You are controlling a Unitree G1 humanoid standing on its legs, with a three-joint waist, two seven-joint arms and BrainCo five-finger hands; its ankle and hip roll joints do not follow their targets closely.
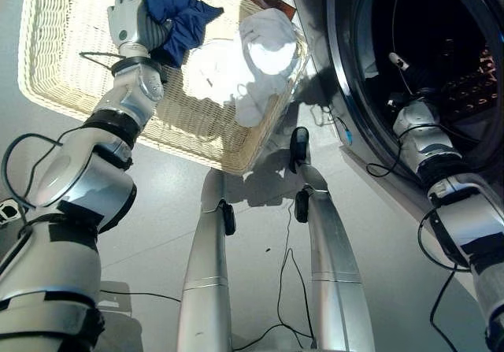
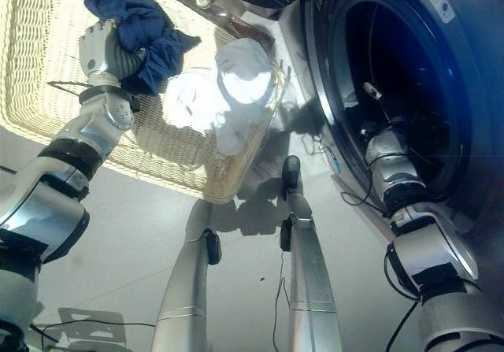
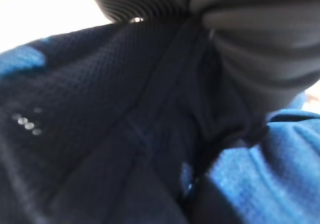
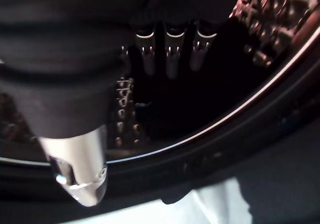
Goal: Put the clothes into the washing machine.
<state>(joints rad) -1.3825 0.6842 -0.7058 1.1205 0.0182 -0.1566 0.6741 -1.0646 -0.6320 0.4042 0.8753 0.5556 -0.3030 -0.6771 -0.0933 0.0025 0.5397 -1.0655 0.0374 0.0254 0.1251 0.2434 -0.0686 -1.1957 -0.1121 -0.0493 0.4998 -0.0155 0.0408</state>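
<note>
Left hand (image 1: 135,23) grips blue cloth (image 1: 175,5) over the basket (image 1: 63,92), white cloth (image 1: 252,61) beside it. Right hand (image 4: 167,53), fingers straight, empty, reaches inside the washer (image 1: 354,124).

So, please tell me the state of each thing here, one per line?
Left robot hand: closed on the blue garment.
Right robot hand: open, inside the washing machine drum.
Washing machine door: open.
White garment: lying in the wicker basket.
</note>
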